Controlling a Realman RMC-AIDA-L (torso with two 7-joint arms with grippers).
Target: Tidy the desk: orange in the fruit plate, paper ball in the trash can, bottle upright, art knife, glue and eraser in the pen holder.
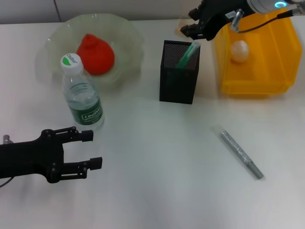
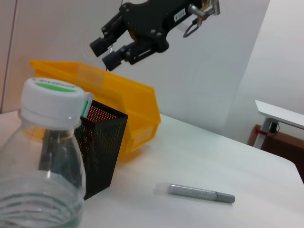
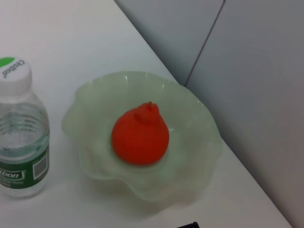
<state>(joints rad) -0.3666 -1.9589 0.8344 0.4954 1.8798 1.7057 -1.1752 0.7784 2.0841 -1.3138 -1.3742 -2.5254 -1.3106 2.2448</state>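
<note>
Glue [image 1: 240, 153] is lying toward the desk's [image 1: 157, 195] right edge; right gripper [image 1: 193, 29], fingers partly open, is hovering at the far edge and should be grasping it crosswise at mid-length.

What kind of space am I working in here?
Probably an office or lab set up as a desk: a plain white desk against pale wall panels, a black mesh pen holder, a yellow trash can, and another table's edge nearby.
</note>
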